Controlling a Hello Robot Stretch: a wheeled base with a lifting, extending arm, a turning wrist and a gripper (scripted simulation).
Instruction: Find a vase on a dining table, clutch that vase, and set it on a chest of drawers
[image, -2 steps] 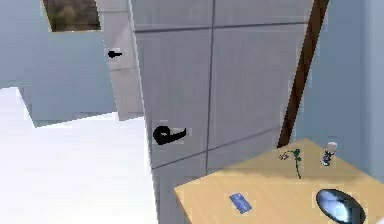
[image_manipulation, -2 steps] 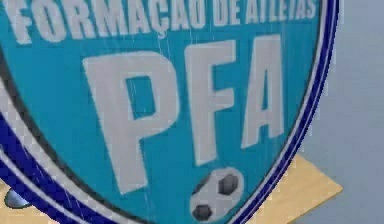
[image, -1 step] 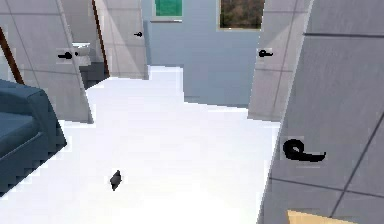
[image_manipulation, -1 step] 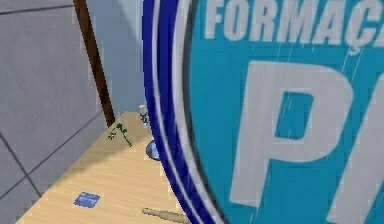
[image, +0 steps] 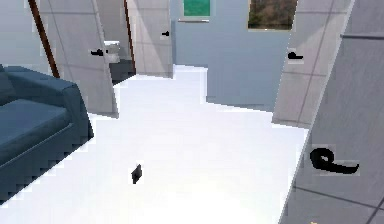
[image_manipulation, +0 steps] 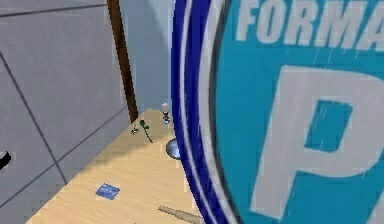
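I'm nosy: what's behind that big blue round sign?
A wooden surface runs behind the sign; a grey round thing pokes out at its edge. Whatever lies farther behind is covered.

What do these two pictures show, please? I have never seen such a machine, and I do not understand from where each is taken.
Both come from cameras on a wheeled robot with one arm, in a simulated house. The forward view looks ahead and down: a dark blue sofa, a white floor with a small dark thing on it, and grey doors standing open. The arm side view looks toward the side where the arm reaches: a large blue round panel with white letters stands close, and left of it a light wooden surface carries a flat blue thing and small blobs too tiny to name.
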